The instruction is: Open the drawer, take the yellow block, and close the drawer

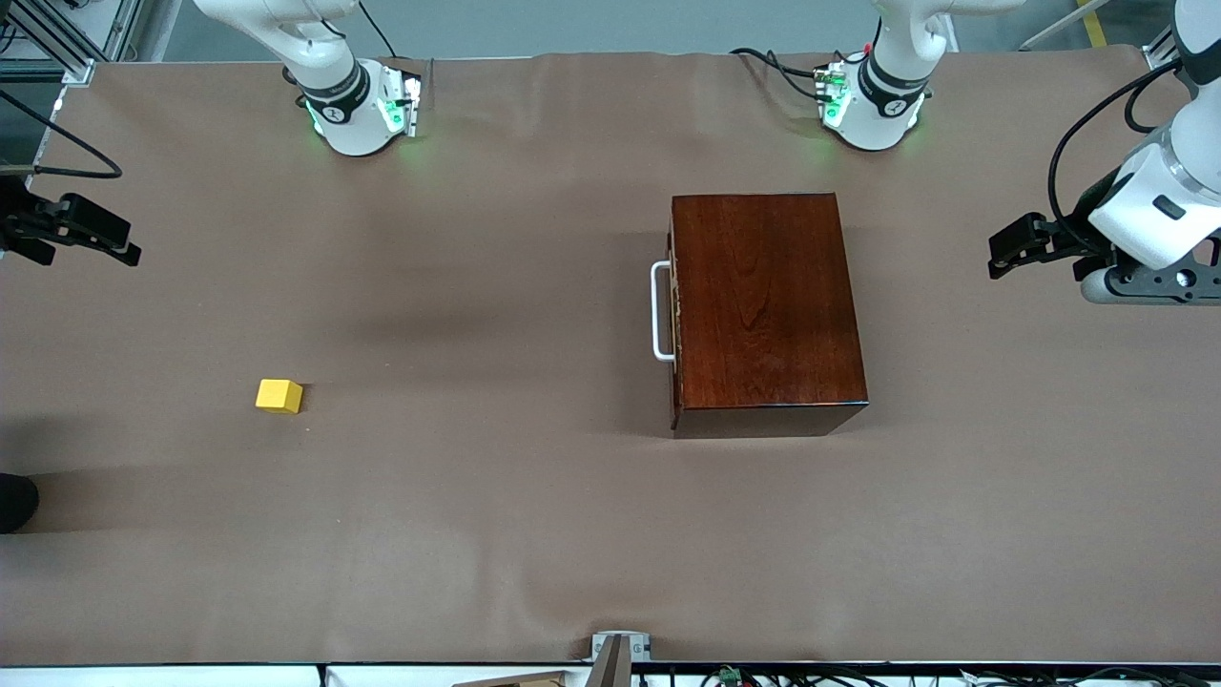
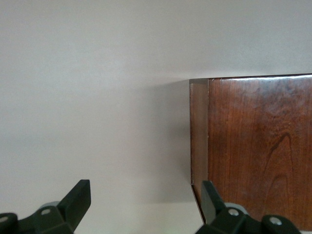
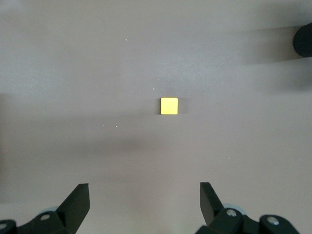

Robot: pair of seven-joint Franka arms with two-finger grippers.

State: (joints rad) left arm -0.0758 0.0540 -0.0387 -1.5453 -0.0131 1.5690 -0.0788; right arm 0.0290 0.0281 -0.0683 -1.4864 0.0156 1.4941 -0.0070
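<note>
The dark reddish-brown wooden box (image 1: 763, 296) stands mid-table, toward the left arm's end. Its drawer (image 1: 675, 315) is shut, and the white bar handle (image 1: 660, 312) faces the right arm's end. The yellow block (image 1: 279, 395) lies on the bare table toward the right arm's end, nearer the front camera than the box. It also shows in the right wrist view (image 3: 169, 106). My left gripper (image 1: 999, 255) hangs open and empty over the left arm's end of the table; its wrist view (image 2: 146, 195) shows the box (image 2: 258, 146). My right gripper (image 1: 129, 243) hangs open and empty over the right arm's end (image 3: 145, 195).
Brown paper covers the table (image 1: 496, 534). A dark round object (image 1: 14, 501) sits at the table's edge at the right arm's end, also in the right wrist view (image 3: 303, 39). A camera mount (image 1: 620, 654) sits at the near edge.
</note>
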